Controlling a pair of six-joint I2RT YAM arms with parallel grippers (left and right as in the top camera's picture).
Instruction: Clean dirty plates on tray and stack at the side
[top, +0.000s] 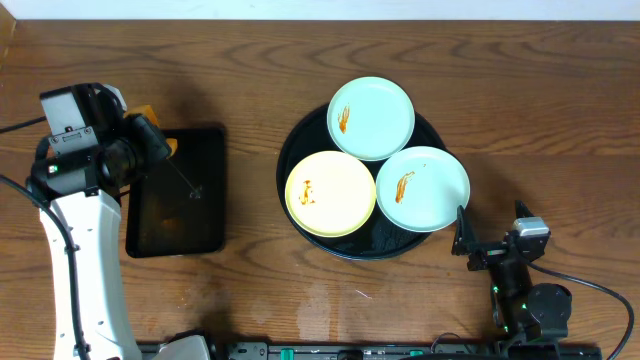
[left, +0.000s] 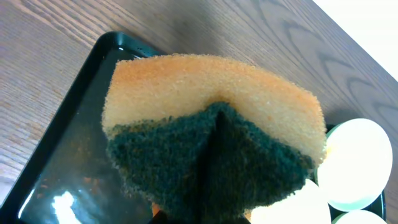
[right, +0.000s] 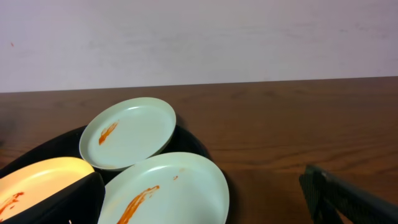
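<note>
Plates (top: 371, 118) x3, all smeared, on tray (top: 390, 245); none wiped, none stacked at side (top: 560, 120). L gripper (top: 155, 140) clamped on sponge (left: 211, 143) over rect tray (top: 200, 215); R gripper (top: 488, 238) wide open, empty.

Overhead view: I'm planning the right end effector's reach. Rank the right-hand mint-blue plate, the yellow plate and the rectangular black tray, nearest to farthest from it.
From the right end effector:
1. Right-hand mint-blue plate: right side of the round black tray.
2. Yellow plate: that tray's left side.
3. Rectangular black tray: far left.
</note>
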